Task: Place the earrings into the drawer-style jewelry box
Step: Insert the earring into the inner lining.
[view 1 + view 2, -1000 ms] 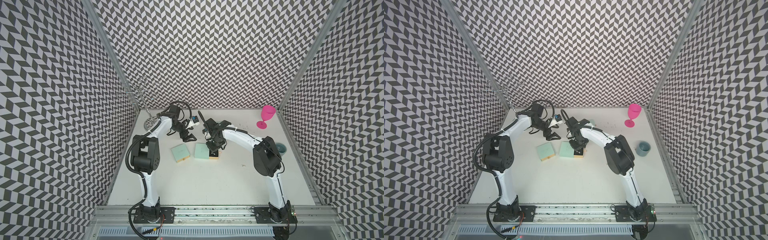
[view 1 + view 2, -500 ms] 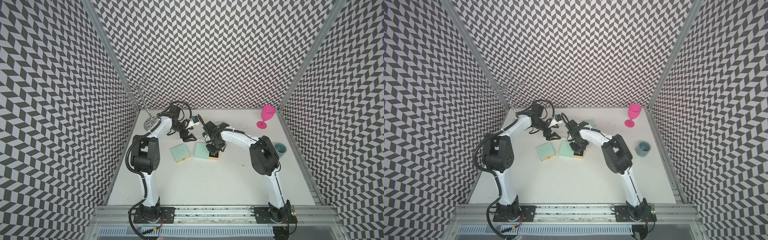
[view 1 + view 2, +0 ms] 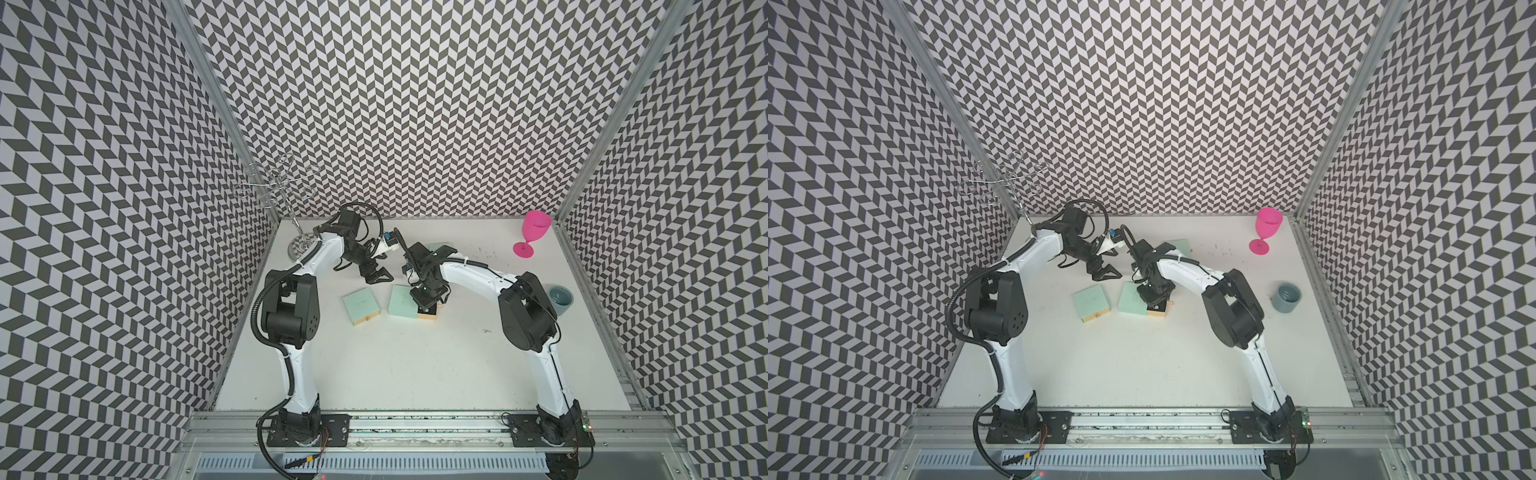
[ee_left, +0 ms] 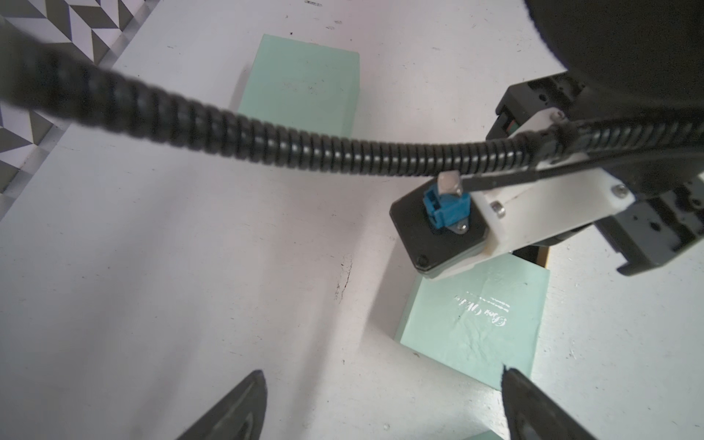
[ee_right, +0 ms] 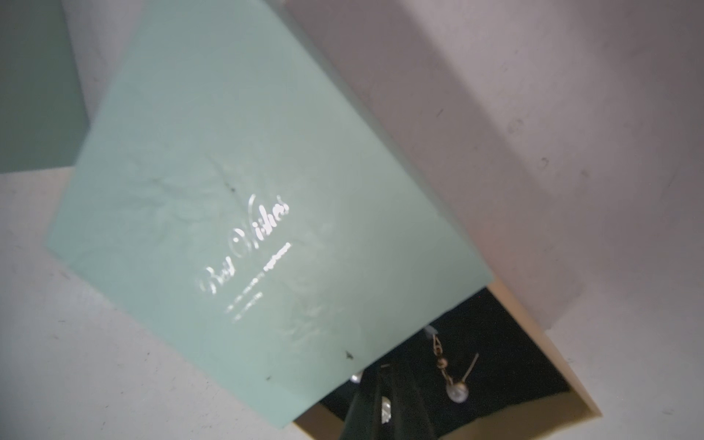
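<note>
A mint-green jewelry box (image 3: 404, 301) (image 3: 1133, 299) (image 5: 236, 183) lies mid-table with its tan, black-lined drawer (image 3: 429, 316) (image 5: 533, 365) pulled out. My right gripper (image 3: 424, 308) (image 3: 1154, 305) (image 5: 388, 404) points down into the drawer, shut on a small glinting earring (image 5: 385, 409). A pearl-drop earring (image 5: 455, 386) lies on the drawer's lining beside it. Another tiny silvery piece (image 3: 486, 331) rests on the table to the right. My left gripper (image 3: 376, 277) (image 3: 1106, 274) (image 4: 383, 375) hangs open and empty above the bare table behind the boxes.
A second mint box (image 3: 360, 306) lies left of the first, a third (image 3: 436, 248) (image 4: 301, 84) behind the right arm. A pink goblet (image 3: 534, 232) stands back right, a grey-blue cup (image 3: 560, 300) at the right edge, a wire stand (image 3: 301, 247) back left.
The right arm has shifted slightly, its elbow drawing in, while its gripper stays shut over the drawer. The left arm has not moved.
</note>
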Robot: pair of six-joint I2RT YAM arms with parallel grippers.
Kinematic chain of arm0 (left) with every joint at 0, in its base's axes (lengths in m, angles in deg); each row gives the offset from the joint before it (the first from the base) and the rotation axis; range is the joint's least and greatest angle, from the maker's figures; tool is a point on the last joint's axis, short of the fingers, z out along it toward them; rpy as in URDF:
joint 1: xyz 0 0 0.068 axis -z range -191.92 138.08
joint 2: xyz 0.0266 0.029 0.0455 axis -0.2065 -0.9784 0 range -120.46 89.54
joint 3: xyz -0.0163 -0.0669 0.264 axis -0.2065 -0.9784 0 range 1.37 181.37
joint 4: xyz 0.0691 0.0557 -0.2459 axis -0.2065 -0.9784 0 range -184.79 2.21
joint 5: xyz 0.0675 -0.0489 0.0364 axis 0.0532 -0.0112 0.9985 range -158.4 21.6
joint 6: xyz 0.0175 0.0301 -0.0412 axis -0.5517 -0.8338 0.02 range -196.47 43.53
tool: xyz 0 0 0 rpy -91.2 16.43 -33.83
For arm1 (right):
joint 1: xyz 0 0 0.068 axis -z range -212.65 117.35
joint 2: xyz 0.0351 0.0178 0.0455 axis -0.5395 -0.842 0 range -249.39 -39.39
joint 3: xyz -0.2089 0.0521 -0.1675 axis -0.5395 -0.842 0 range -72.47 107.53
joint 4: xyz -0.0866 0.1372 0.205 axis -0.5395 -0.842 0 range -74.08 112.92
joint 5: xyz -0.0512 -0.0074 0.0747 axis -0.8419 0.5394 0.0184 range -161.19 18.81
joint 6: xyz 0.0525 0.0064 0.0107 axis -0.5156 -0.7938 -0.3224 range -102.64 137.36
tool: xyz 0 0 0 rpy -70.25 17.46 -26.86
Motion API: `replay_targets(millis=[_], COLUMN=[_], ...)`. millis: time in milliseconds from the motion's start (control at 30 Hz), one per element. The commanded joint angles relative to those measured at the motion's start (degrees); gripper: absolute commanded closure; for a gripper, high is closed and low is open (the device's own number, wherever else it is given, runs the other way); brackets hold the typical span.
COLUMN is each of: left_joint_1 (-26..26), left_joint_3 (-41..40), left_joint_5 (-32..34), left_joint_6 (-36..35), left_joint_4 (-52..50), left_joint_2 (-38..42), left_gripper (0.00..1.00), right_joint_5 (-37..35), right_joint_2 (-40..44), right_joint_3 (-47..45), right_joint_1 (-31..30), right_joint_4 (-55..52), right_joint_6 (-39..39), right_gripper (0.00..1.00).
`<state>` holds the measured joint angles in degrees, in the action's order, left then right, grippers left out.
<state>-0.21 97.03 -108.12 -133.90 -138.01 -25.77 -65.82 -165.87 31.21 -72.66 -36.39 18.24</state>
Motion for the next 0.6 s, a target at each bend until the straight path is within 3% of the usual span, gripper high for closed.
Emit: replay_targets(millis=[0, 300, 567], left_joint_1=[-0.3, -0.4, -0.2], left_joint_3=[0.4, 0.8, 0.8], left_joint_5=[-0.8, -0.9, -0.8], left_joint_6=[-1.3, -1.5, -1.5], left_joint_4=[-0.1, -0.4, -0.6], left_joint_2=[-0.4, -0.7, -0.6], left_gripper=[0.04, 0.03, 0.03], right_joint_5=[-2.7, -6.1, 0.0], right_joint_2=[0.3, 2.0, 2.1], right_joint_3=[1.7, 1.7, 2.0], right_joint_1=[-0.3, -0.1, -0.3], right_joint_4=[0.6, -0.9, -1.0], right_joint_6=[-0.3, -1.9, -1.4], right_gripper=[0.9, 0.9, 0.9])
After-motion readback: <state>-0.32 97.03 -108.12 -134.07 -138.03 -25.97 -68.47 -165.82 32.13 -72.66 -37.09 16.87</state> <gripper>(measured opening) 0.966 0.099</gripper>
